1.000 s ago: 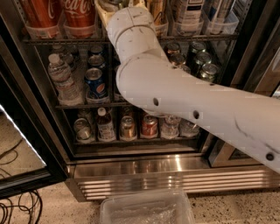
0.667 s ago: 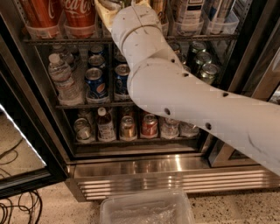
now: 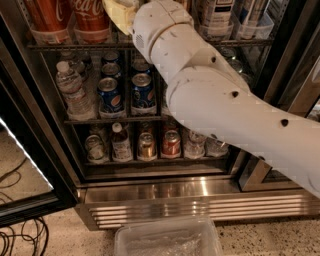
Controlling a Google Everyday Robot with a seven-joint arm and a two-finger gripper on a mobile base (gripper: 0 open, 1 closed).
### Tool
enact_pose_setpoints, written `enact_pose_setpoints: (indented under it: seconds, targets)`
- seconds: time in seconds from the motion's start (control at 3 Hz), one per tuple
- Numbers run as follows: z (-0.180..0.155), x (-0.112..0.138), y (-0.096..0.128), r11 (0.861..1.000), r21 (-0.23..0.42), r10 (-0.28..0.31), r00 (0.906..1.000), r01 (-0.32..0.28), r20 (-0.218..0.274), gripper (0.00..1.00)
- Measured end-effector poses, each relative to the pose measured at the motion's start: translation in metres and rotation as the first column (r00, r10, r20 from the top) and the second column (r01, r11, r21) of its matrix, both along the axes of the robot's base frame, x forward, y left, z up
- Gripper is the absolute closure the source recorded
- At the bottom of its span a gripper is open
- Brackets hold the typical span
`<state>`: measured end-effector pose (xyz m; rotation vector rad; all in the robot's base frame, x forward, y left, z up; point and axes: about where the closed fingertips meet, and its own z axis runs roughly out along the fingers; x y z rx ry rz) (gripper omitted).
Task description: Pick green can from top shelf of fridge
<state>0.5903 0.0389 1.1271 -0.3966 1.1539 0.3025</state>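
White casing fills about a quarter of the view. My arm (image 3: pixel 225 110) runs from the lower right up into the fridge (image 3: pixel 190 192). My end effector (image 3: pixel 119 16) sits at the level of the top shelf (image 3: pixel 75 45), just right of the 2 red Coca-Cola cans (image 3: pixel 90 17), and only a cream-coloured part of it shows at the upper edge.

Over the last second my elbow and forearm have swung to the right and lifted. A second blue can (image 3: pixel 142 92) on the middle rack, which the arm covered before, now stands in plain sight. The end effector itself has hardly shifted and stays up at the top rack. I read that as the arm settling its pose around a reach that has already arrived, with the end effector already closed.

The end effector is closed, but I cannot tell whether it has hold of anything, because its working end is hidden behind my wrist and the frame edge.

The green can is not visible. I judge it stands on the top shelf behind my wrist, between the red cans and the pale cans (image 3: pixel 217 12) to the right. I can say nothing of its colour, stripes or lid from here.
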Motion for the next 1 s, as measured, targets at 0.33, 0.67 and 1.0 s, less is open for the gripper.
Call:
enact_pose_setpoints:
  seconds: [0.33, 0.67, 1.0]
  targets:
    - [-0.014, -0.006, 0.012, 0.993, 0.031, 0.117, 0.9903, -0.114, -0.075, 1.0]
    - [-0.043, -0.016, 0.003, 0.991, 0.01, 0.132, 0.9786, -0.132, -0.158, 1.0]
    - [-0.043, -0.016, 0.003, 0.991, 0.01, 0.132, 0.9785, -0.132, -0.158, 1.0]
